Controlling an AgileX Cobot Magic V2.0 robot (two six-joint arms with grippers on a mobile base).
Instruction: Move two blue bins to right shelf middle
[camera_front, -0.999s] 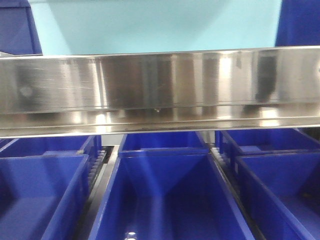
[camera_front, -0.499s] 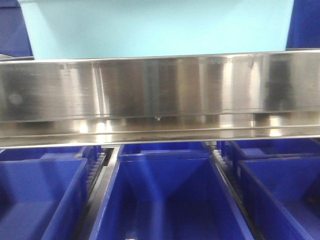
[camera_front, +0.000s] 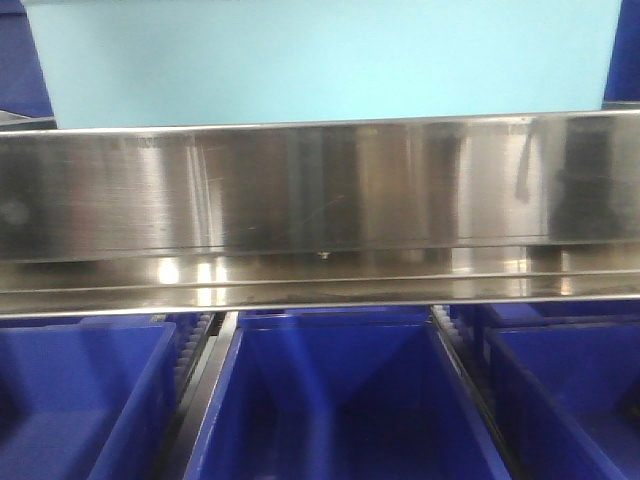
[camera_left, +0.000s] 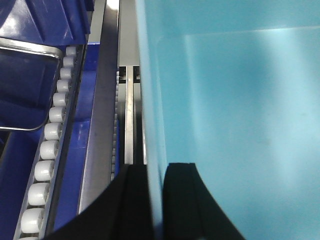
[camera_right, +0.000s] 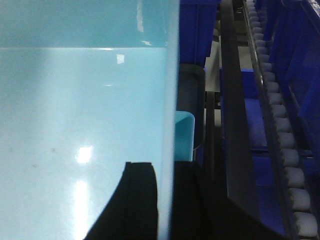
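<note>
- Left wrist-mounted view: my left gripper (camera_left: 156, 172) is clamped on the left side wall of the light blue bin (camera_left: 240, 125), one finger inside the wall and one outside.
- My right gripper (camera_right: 165, 172) pinches the opposite wall the same way, with the bin's basin lying to its left.
- So the bin hangs between my two arms, and neither is nearer than the other. Each side wall runs straight ahead from my fingers, so I judge its long axis points forward into the rack.
- From the front, the bin's face sits above the steel beam (camera_front: 320, 200) and spans nearly the whole width. I cannot tell whether its base rests on that level or hovers over it.
- Dark blue bins (camera_front: 330, 400) fill the level below, and a roller track (camera_left: 47, 150) runs along my left side.
- Any shift toward the right shelf needs both arms travelling together, or the walls will twist in my grip.
</note>
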